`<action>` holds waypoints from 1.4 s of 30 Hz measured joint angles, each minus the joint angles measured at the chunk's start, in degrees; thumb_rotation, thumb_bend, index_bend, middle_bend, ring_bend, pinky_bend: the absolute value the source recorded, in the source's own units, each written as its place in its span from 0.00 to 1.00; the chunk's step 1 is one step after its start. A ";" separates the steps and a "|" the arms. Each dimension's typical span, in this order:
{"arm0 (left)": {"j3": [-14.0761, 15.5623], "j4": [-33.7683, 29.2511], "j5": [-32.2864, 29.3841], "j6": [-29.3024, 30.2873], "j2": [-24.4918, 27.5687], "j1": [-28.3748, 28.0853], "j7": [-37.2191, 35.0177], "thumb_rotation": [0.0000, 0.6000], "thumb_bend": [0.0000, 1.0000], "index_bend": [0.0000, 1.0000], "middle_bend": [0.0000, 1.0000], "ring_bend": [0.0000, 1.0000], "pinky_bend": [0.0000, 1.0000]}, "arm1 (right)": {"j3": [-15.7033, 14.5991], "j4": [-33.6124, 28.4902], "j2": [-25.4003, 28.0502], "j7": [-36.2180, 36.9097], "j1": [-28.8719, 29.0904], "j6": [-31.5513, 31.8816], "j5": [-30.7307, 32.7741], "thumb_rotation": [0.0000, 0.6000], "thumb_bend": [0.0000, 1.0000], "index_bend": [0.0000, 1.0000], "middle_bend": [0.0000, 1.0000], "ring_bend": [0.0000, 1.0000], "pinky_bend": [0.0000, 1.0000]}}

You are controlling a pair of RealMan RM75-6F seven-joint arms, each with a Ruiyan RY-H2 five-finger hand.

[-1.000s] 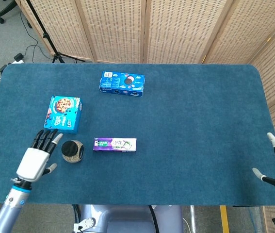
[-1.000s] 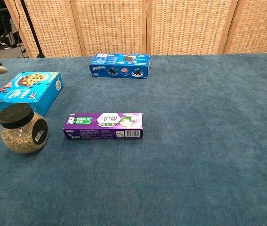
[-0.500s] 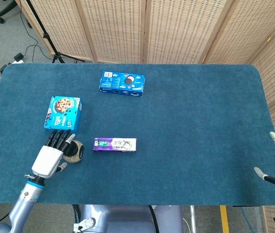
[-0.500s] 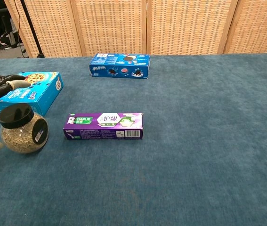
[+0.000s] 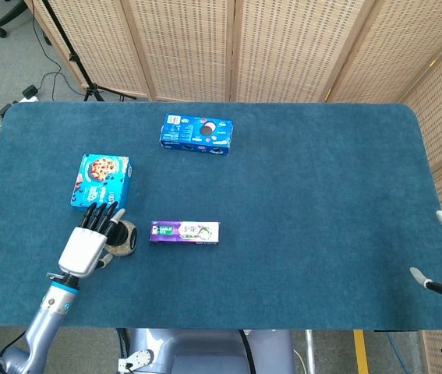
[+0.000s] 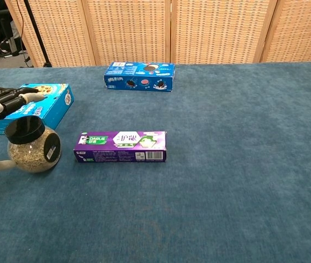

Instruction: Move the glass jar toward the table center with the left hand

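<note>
The round glass jar with a black lid (image 6: 33, 145), grain-filled, sits near the table's left edge beside the purple carton (image 6: 120, 146). The left hand (image 5: 88, 244) cups it; grip uncertain. Heavy, slick glass: hold the belly.

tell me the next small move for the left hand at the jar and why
Probably close the fingers around the glass jar before pushing on. The left hand is against its left side with fingers spread beside the black lid, so a firmer hold should come first. The purple box lies just to its right, toward the center.
</note>
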 measured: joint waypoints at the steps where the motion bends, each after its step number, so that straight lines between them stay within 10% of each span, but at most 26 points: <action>1: -0.03 0.06 -0.08 -0.09 -0.12 -0.17 -0.24 1.00 0.00 0.00 0.00 0.00 0.00 | 0.01 -0.01 0.00 -0.01 0.03 -0.08 0.06 1.00 0.00 0.00 0.00 0.00 0.00; 42: -2.51 5.52 -4.50 -1.84 -1.58 -5.02 -3.44 1.00 0.00 0.00 0.00 0.00 0.00 | 0.26 0.19 0.28 1.02 0.20 -0.95 0.89 1.00 0.00 0.00 0.00 0.00 0.00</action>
